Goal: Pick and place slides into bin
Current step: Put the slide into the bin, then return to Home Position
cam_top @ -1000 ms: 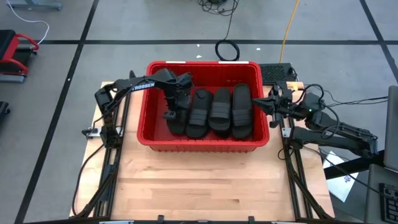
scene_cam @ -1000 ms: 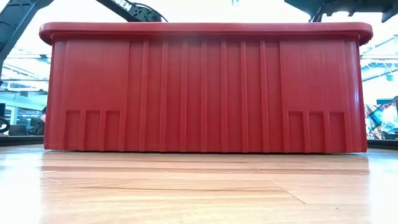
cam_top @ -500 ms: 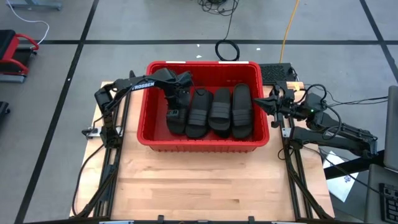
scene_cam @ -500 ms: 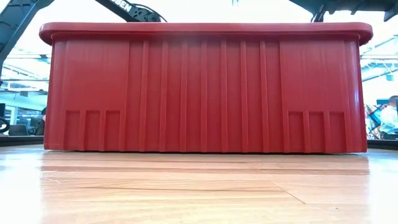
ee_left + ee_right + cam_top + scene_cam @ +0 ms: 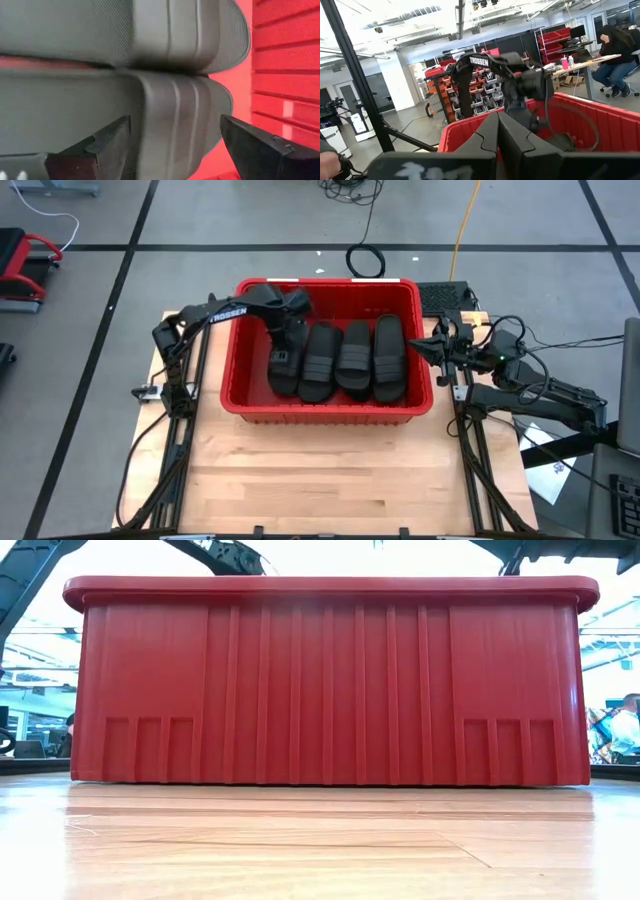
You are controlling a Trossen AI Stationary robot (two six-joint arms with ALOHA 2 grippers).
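Note:
The red bin [image 5: 240, 392] stands at the middle of the table and fills the low view [image 5: 330, 690]. Several black slides lie side by side on its floor, ribbed bands up. My left gripper [image 5: 282, 358] hangs open inside the bin over the leftmost slide [image 5: 285, 380]. In the left wrist view its fingers [image 5: 107, 145] stand apart on either side of that slide's band [image 5: 175, 107], with the neighbouring slide [image 5: 190, 35] beyond it. I cannot tell whether the fingers touch the slide. My right gripper [image 5: 437, 346] waits shut outside the bin's right wall.
Bare wooden tabletop [image 5: 320, 470] lies between the bin and the near edge. A coiled black cable [image 5: 365, 260] lies on the floor past the far edge. A dark box [image 5: 445, 295] sits at the far right corner. A person [image 5: 615, 45] sits at a desk in the room.
My left gripper has opened and let go of the leftmost slide, which now lies on the bin's floor beside the others. The gripper has drawn back a little, upward and toward the far edge. My right arm has kept still.

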